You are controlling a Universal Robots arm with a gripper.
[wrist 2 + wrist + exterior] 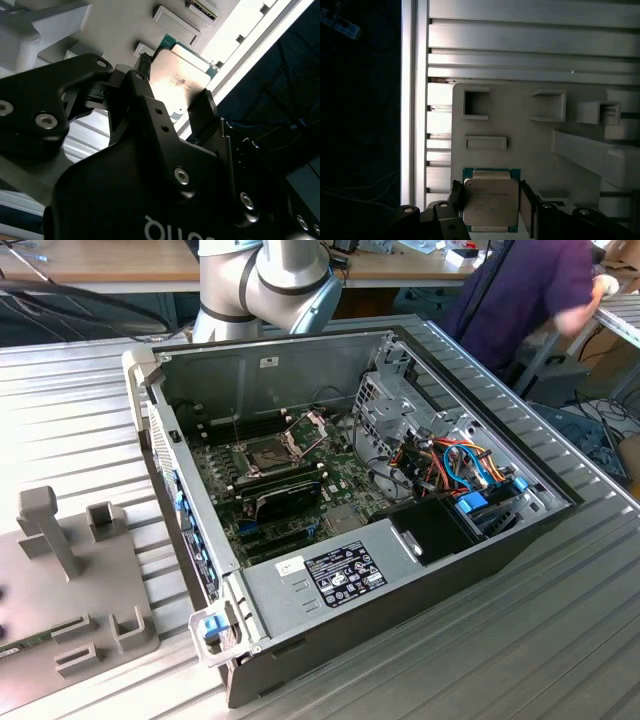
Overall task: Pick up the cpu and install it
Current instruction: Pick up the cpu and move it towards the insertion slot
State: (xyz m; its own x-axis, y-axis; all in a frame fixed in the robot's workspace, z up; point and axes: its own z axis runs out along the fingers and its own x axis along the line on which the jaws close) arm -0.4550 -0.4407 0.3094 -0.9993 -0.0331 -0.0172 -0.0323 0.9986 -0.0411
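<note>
Black gripper (491,195) is being held pointed down over the grey tray (520,125), its fingers being clamped against opposite edges of the cpu (490,207) between them.

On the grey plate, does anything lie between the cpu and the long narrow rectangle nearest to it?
Nothing. In the first wrist view the stretch from the cpu to the long narrow rectangle is bare grey plate.
</note>
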